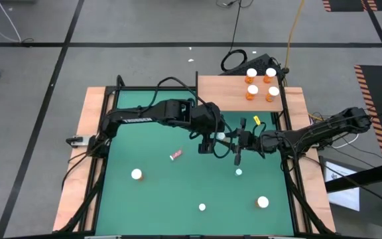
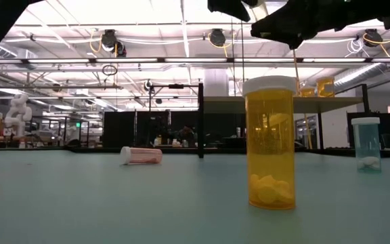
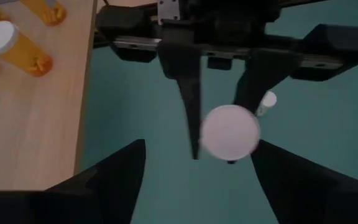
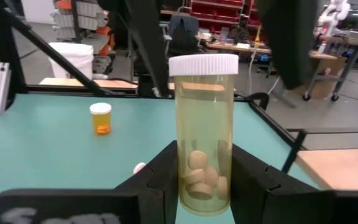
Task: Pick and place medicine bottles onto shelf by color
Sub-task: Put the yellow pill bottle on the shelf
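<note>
The right tool [image 4: 205, 180] holds a yellow bottle [image 4: 204, 134] with a white cap, squeezing its lower part between two dark fingers [image 4: 159, 180]. The bottle stands upright and has round pills at the bottom. In the high view this tool [image 1: 225, 138] is near the middle of the green desk [image 1: 158, 192], a bit toward the far edge. The left tool [image 1: 207, 147] hangs right next to it, and its fingers are spread wide on both sides of the bottle's cap [image 3: 230, 131] without touching it. The shelf [image 1: 221, 93] is a light wooden board at the far right corner of the desk. Four orange bottles [image 1: 262, 83] with white caps stand on it, close together. More bottles stand apart on the desk: one [image 1: 136, 174] near the left edge, one [image 1: 202, 207] near the near edge, one [image 1: 263, 202] near the near right corner, and a small one [image 1: 239, 172] closer to the middle. A small pink one [image 1: 176, 155] lies on its side near the middle of the desk. In the low view a tall orange bottle [image 2: 270, 141] with pills stands in front, a pale blue bottle [image 2: 366, 144] stands to the right, and the pink one [image 2: 141, 155] lies flat farther back.
</note>
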You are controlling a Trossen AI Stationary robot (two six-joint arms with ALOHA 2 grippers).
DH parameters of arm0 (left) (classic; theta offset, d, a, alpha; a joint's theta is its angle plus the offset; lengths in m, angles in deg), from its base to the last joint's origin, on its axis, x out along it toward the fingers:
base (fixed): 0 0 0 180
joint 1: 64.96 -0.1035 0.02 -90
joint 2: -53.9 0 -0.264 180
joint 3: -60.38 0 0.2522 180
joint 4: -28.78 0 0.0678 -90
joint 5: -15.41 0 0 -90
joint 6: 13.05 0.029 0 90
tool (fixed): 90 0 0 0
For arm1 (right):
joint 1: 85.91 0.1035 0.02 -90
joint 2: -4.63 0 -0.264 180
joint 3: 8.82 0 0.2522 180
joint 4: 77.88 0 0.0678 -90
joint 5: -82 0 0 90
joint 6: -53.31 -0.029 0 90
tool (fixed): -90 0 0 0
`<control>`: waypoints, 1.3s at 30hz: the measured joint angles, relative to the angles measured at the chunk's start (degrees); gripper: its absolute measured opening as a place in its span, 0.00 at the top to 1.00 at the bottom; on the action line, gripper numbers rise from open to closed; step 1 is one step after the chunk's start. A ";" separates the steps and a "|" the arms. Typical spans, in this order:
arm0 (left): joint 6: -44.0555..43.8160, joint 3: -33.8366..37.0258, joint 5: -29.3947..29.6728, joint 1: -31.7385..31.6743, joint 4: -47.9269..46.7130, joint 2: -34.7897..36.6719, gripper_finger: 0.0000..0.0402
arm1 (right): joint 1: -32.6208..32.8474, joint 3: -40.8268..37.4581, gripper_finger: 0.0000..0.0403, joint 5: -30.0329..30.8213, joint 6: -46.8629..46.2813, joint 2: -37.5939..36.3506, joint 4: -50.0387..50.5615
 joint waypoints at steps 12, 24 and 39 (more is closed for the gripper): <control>0.35 0.00 -0.02 0.08 0.03 0.00 0.44 | -3.95 0.00 0.75 -7.39 0.80 0.00 -2.05; 3.78 0.00 -0.04 0.10 1.73 0.00 0.45 | -4.57 0.00 0.75 -7.54 0.74 1.97 -2.53; 7.18 0.00 -0.50 0.37 -1.84 0.00 0.45 | -4.55 -0.01 0.75 -7.52 0.04 2.51 -3.17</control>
